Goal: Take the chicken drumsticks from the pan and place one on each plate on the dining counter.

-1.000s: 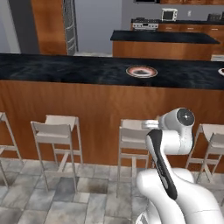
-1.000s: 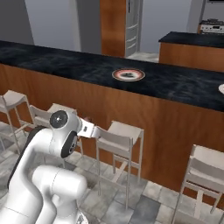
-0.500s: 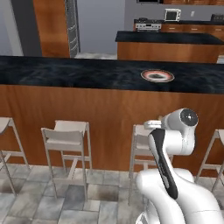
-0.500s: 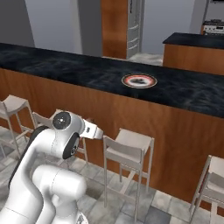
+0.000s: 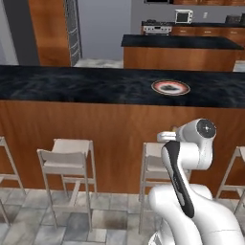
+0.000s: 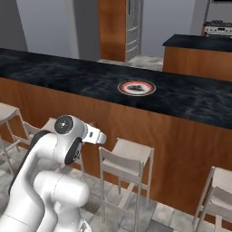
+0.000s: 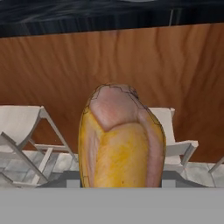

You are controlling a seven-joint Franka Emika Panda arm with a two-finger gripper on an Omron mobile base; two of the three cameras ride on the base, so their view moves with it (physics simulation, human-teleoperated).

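The hand view looks along the two-finger gripper (image 7: 121, 186), whose fingertips are hidden behind a golden-orange chicken drumstick (image 7: 121, 140) that rises from the bottom centre of the frame. The jaws are part-way spread and pinching this drumstick, which sits between them and covers them. The meat is glossy yellow-orange along its lower body, with a paler pinkish-brown cap at its rounded upper end and faint dark crack lines near the top. Behind it, across the upper half of the frame, runs the reddish-brown wood front of the long dining counter (image 7: 52, 65), with its black marbled stone top as a dark strip along the upper edge. Pale wooden bar stools (image 7: 22, 122) stand to the lower left and lower right of the drumstick.

In the left base view the white robot arm (image 5: 191, 153) rises from the lower right, folded low in front of the counter. On the black counter top, right of centre, lies a small round pale plate with a pinkish rim (image 5: 171, 87), with a dark grey pattern in its middle. In the right base view the same plate (image 6: 137, 87) lies just above the centre of the frame.
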